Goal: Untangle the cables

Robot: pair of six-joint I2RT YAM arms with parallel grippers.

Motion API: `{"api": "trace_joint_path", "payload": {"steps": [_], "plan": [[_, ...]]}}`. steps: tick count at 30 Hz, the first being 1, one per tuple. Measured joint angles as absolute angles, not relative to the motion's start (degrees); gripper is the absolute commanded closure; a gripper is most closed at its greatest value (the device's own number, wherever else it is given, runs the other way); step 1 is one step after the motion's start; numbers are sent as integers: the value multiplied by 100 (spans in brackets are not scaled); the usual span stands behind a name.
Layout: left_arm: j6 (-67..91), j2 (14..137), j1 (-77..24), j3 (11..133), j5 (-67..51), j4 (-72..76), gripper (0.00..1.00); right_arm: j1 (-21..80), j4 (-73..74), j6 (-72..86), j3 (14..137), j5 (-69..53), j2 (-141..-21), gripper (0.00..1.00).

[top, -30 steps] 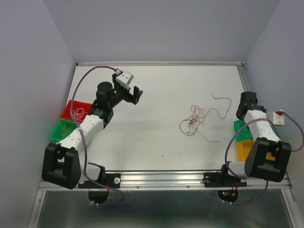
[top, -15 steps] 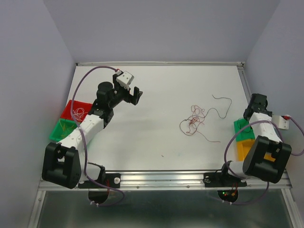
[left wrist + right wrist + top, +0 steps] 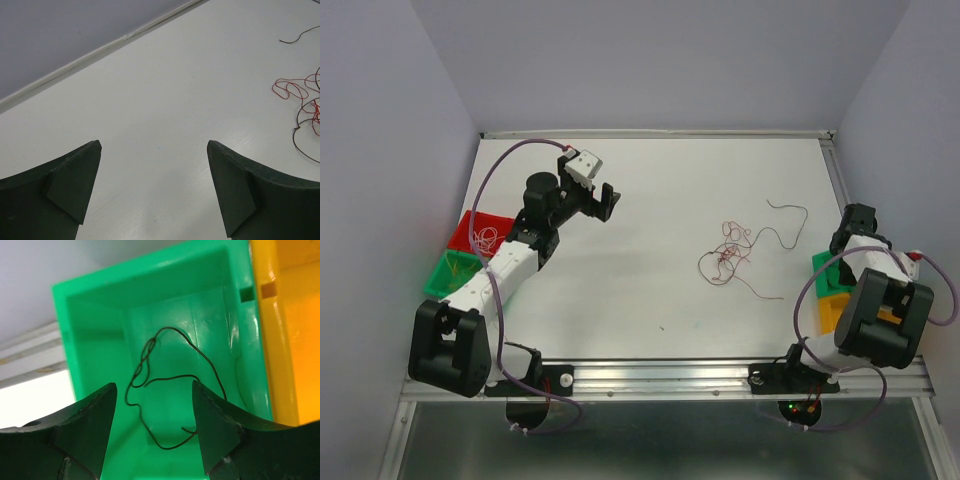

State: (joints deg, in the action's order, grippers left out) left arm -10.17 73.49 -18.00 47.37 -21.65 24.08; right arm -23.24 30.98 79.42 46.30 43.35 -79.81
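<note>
A tangle of thin red and dark brown cables (image 3: 725, 250) lies right of the table's middle, with a loose dark cable (image 3: 787, 207) beyond it. The left wrist view shows the tangle (image 3: 300, 95) at its right edge. My left gripper (image 3: 605, 200) hangs open over the bare table at the left (image 3: 154, 145), holding nothing. My right gripper (image 3: 853, 222) hovers open over a green bin (image 3: 90, 315). One dark brown cable (image 3: 170, 376) lies loose on the bin floor between the fingers, and no finger grips it.
At the right edge, the green bin (image 3: 827, 265) stands beside a yellow bin (image 3: 830, 315) (image 3: 290, 315). On the left edge sit a red bin (image 3: 480, 228) holding white wire (image 3: 485, 238) and another green bin (image 3: 448, 272). Walls enclose the table.
My right gripper moved down over the green bin and went from shut to open, leaving the dark cable there. The left arm stayed still.
</note>
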Motion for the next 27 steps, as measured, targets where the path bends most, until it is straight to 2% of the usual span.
{"api": "trace_joint_path", "payload": {"steps": [6,14,27], "plan": [[-1024,7352,-1802,4737,-2189,2392,1,-2329,3094,7924,4812,3992,-8698,38],[-1031,7408,-1804,4737,-2202,2364,1,-2252,2628,7437,4960,3575,-8890,38],[-1092,7422,-1804,4737,-2204,2346,1,-1459,2327,7238,5885,3546,-9786,38]]}}
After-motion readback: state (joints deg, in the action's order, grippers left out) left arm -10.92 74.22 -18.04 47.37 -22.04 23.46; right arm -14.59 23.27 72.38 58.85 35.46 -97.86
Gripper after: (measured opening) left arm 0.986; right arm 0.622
